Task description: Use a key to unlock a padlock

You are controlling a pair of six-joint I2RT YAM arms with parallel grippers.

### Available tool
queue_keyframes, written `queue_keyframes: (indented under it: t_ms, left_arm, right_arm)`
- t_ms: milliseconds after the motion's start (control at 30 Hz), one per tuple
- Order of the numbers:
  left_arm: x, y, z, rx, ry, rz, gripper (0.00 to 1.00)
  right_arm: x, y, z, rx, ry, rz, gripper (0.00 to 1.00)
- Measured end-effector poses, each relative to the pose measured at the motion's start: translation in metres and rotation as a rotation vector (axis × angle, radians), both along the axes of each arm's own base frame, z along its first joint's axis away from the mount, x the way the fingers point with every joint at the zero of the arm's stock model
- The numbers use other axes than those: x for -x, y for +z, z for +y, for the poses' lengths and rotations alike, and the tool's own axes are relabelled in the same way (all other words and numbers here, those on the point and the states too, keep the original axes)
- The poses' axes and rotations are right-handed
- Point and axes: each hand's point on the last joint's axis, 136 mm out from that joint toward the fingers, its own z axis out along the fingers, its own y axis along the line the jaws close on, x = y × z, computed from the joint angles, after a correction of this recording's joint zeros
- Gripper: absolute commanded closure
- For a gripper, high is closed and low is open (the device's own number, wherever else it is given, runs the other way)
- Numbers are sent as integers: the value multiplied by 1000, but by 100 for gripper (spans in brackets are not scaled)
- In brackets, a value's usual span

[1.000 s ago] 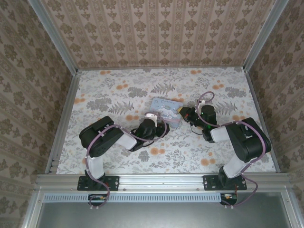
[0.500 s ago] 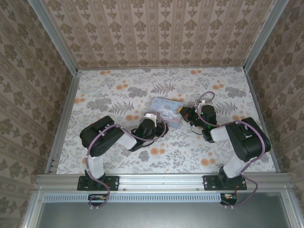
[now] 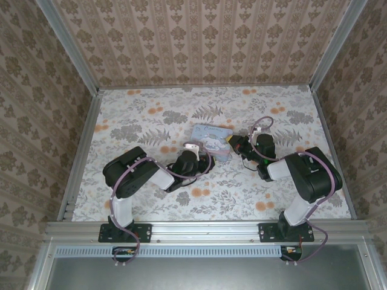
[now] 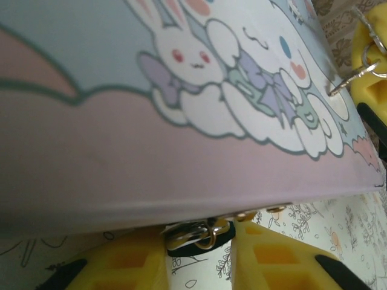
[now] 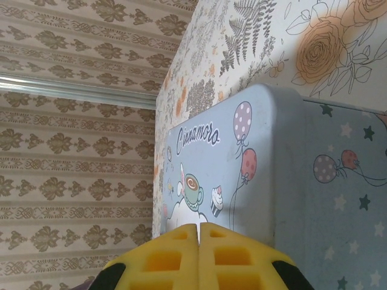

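1. L gripper (image 4: 198, 243): fingers a little apart, padlock (image 4: 196, 232) in the gap. Can't tell if they pinch it.
2. Padlock sits right at the tin's (image 4: 181, 151) edge, partly hidden under it in L wrist view.
3. R gripper (image 5: 199, 241): closed, fingers pressed together, up against the tin's other side.
4. Key ring (image 4: 354, 75) lies against the R finger, thin stem tip touching the tin lid's edge. Can't tell if it's held.
5. Tin lies flat mid-table (image 3: 151, 115), between both grippers.
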Motion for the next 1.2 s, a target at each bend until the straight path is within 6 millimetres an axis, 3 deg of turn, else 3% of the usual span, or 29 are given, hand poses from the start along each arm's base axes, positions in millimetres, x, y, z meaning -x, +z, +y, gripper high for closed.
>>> queue_keyframes:
  t_ms: [167, 767, 1133, 1200]
  left_arm:
    - [0, 0, 0, 20, 10, 23, 100]
    - [-7, 7, 15, 213, 62, 217, 100]
    - [-3, 6, 18, 235, 79, 315, 100]
    - [-4, 10, 19, 230, 79, 310, 91]
  right_arm:
    - [-1, 1, -1, -1, -2, -3, 100]
    - [5, 5, 5, -11, 51, 34, 100]
    - [12, 40, 7, -1, 85, -21, 100]
    - [10, 42, 7, 6, 85, -23, 100]
